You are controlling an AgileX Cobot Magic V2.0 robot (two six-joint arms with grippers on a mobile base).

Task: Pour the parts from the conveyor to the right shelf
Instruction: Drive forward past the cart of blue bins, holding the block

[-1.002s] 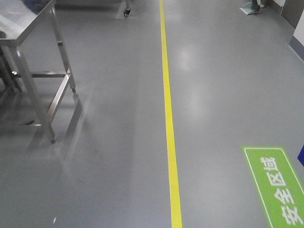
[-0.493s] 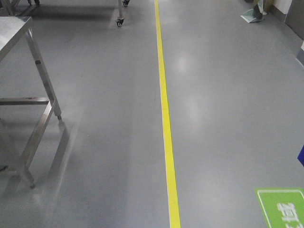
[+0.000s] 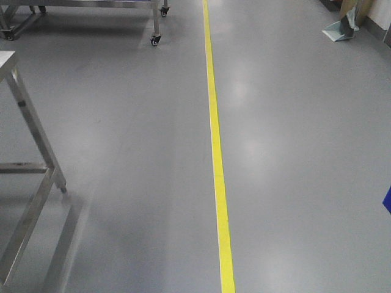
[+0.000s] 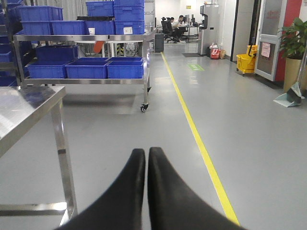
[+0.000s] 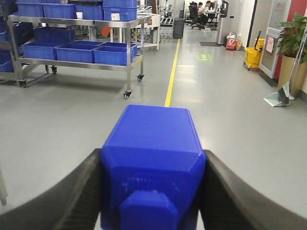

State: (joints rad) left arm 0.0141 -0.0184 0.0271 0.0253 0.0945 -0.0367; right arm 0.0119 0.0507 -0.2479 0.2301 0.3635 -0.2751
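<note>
**TRANSPORT STEP: PART HELD IN RIGHT TOOL**

Judged step: carrying the part [image 5: 151, 139] over open floor. The conveyor is not in view.

- Right tool [image 5: 152, 155]: clamped on the part, one finger on each side.
- Left tool [image 4: 146, 152]: fingers together, empty.

Next move: approach the rack [image 5: 76, 36], likely the shelf, then tip the part into a bin.

Count: one part, two tools, one rack, three front bins [image 5: 74, 51] on its bottom tier.

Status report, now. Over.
Left gripper shut, empty. Right gripper shut on blue block. Steel table close left; nothing on floor ahead along yellow line.
</note>
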